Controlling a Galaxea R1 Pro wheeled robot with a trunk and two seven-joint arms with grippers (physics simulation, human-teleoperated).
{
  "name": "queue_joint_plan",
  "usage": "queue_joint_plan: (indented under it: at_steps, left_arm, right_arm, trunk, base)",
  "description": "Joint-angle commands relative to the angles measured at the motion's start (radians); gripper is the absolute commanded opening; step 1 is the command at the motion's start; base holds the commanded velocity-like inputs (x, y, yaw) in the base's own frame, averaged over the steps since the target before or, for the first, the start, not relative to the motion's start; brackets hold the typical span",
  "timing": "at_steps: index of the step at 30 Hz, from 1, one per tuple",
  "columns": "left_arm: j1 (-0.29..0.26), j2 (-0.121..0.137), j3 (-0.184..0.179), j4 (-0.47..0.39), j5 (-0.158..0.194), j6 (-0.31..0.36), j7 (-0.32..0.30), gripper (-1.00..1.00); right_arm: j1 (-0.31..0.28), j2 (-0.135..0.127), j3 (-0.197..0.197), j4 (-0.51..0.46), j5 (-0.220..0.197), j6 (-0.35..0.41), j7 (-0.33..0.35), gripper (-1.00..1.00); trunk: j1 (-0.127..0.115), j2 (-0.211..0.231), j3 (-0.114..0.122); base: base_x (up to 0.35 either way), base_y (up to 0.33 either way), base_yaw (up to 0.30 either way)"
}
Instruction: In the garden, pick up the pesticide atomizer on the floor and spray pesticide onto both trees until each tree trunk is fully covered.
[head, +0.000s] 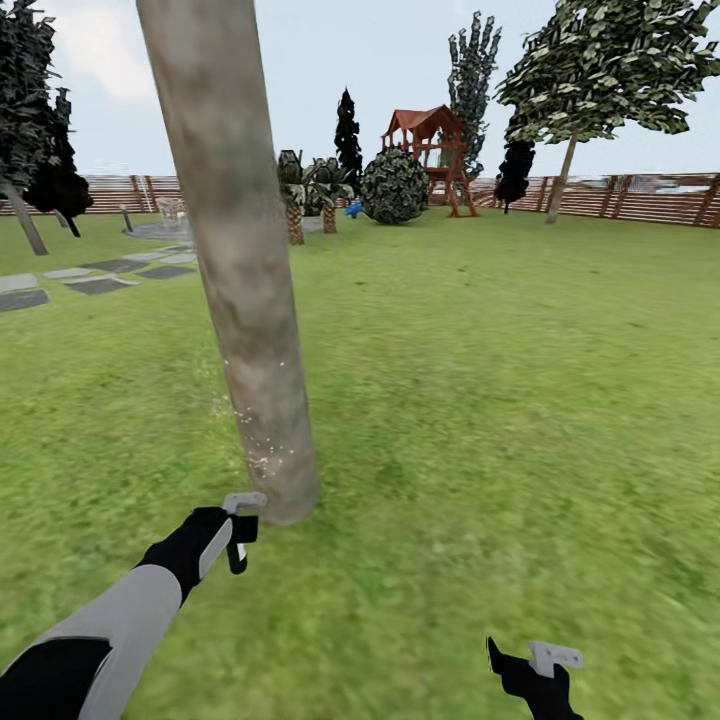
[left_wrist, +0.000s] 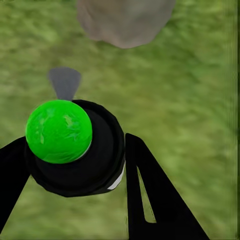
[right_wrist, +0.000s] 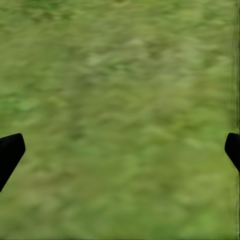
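Note:
A thick pale mottled tree trunk (head: 245, 300) rises close in front of me from the grass floor (head: 480, 400). Fine white pesticide specks (head: 258, 455) dot its lower part. My left gripper (head: 240, 528) hovers just left of the trunk's base, shut on the pesticide atomizer (head: 238, 548). In the left wrist view the atomizer (left_wrist: 82, 160) is a black cylinder with a green top, clamped between the fingers (left_wrist: 150, 195), and the trunk base (left_wrist: 125, 20) lies just beyond it. My right gripper (head: 528, 662) hangs open low over bare grass (right_wrist: 120, 100).
Another pale-trunked leafy tree (head: 600, 70) stands far right by the wooden fence (head: 640, 198). A further tree (head: 30, 140) stands far left. Grey stepping stones (head: 100, 278) lie to the left. Bushes (head: 393, 186) and a red play structure (head: 435, 150) stand at the back.

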Motion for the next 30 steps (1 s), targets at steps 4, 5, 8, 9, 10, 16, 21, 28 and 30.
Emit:
queue_joint_plan:
  at_steps: [4,5,8,9,10,16,21,28,30]
  left_arm:
    - [0.0,-0.002,-0.003,-0.042,-0.008,0.005,0.005,-1.0]
    - [0.0,-0.002,-0.003,-0.052,-0.008,0.006,0.005,-1.0]
    - [0.0,-0.002,-0.004,-0.061,-0.01,0.007,0.006,-1.0]
    - [0.0,-0.002,-0.004,-0.062,-0.009,0.007,0.006,-1.0]
    - [0.0,-0.002,-0.005,-0.063,-0.009,0.007,0.006,-1.0]
    - [-0.002,-0.005,-0.006,-0.065,-0.009,0.006,0.006,-1.0]
    - [-0.013,-0.024,-0.009,-0.065,-0.012,0.006,0.008,-1.0]
    - [-0.017,-0.073,-0.011,-0.266,-0.069,0.136,0.008,-1.0]
    - [-0.017,-0.082,-0.011,-0.412,-0.074,0.24,0.007,-1.0]
  right_arm:
    - [0.0,0.0,-0.001,0.0,0.0,0.0,-0.001,1.0]
    - [0.0,0.0,-0.001,0.0,0.001,0.0,-0.002,1.0]
    - [0.0,0.0,-0.001,0.001,0.001,0.0,-0.003,1.0]
    - [0.0,0.0,-0.001,0.001,0.001,0.0,-0.004,1.0]
    - [0.0,0.0,-0.001,0.002,0.001,0.0,-0.005,1.0]
    - [0.0,0.0,-0.001,0.003,0.001,0.0,-0.005,1.0]
    - [0.0,0.0,-0.001,0.005,0.001,0.0,-0.005,1.0]
    - [0.0,0.0,-0.001,0.006,0.001,0.0,-0.005,1.0]
    - [0.0,0.0,-0.001,0.006,0.001,-0.001,-0.005,1.0]
  trunk:
    - [0.0,0.0,0.0]
    - [0.0,0.0,0.0]
    - [0.0,0.0,0.0]
    - [0.0,0.0,0.0]
    - [0.0,0.0,0.0]
    - [0.0,0.0,0.0]
    - [0.0,0.0,0.0]
    - [0.0,0.0,0.0]
    - [0.0,0.0,0.0]
  base:
    - [-0.002,-0.269,0.003]
    - [0.0,-0.27,0.051]
    - [0.0,-0.27,0.166]
    - [0.0,-0.27,0.25]
    - [0.0,-0.27,0.266]
    - [-0.044,-0.27,0.275]
    - [-0.112,-0.267,0.263]
    - [-0.024,-0.042,0.029]
    - [0.0,0.0,0.0]
